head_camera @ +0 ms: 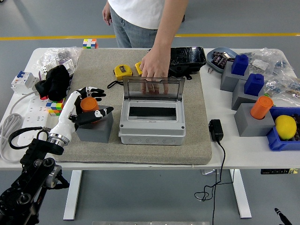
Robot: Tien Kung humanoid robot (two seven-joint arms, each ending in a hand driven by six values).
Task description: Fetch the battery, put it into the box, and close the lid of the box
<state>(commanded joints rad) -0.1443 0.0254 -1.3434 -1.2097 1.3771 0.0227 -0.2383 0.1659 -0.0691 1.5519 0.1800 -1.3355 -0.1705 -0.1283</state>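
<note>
1. I see the mat [197, 136] as coarse, matt felt-like cloth.
2. The box [152, 125] looks to me like matt grey plastic; its lid [153, 87] is clear and glossy.
3. I read the battery [88, 103] as smooth orange plastic, set in a matt grey block [95, 130].
4. The left hand [83, 106] shows glossy white shell and black fingers.
5. The table [243, 150] appears smooth and white.

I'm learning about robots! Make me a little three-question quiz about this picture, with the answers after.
1. True or false: the box lid stands open.
2. Which is the left hand closing around? A) lemon B) orange battery C) tape measure
3. Fill in: the person's hand rests behind the box's ____.

Key: 1 true; 2 B; 3 lid.
</note>
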